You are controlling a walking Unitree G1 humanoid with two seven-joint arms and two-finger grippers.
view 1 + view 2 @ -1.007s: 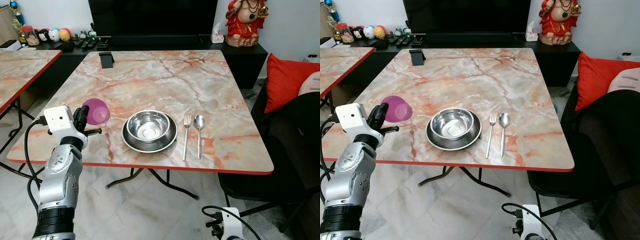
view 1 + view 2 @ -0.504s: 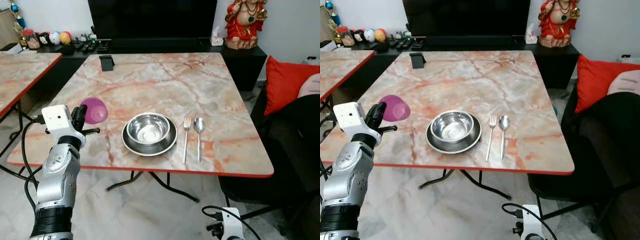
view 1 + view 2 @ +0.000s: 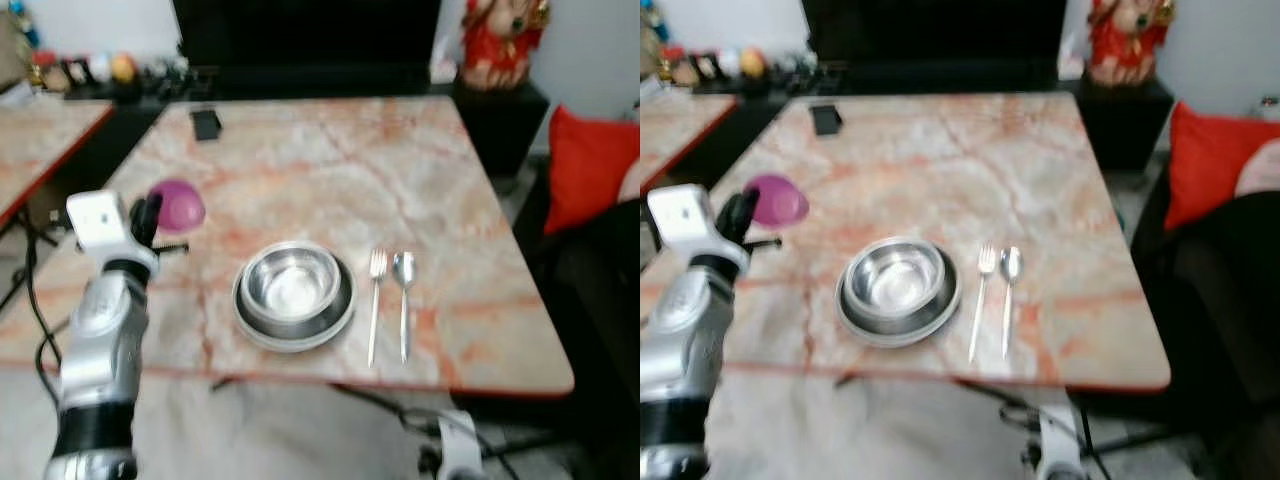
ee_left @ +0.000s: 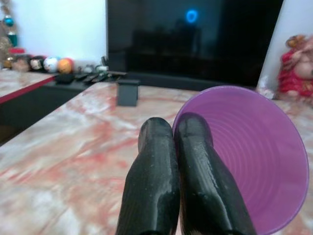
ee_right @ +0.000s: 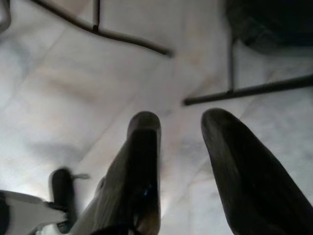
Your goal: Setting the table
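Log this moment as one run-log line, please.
task: setting the table | left claw: shut on purple cup, above table | right claw: open, idle | bowl on plate

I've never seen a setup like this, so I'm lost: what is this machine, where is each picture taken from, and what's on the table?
It is a walking humanoid robot with two silver arms, each ending in two black fingers. The two wide, blurry pictures come from cameras in its head, looking down at a marble table. On it lie a steel bowl on a plate, with a fork and a spoon beside them.

The other two pictures come from cameras on the wrists. The left gripper pinches the rim of a purple cup, held over the table's left side. The right gripper hangs idle and open, facing the floor.
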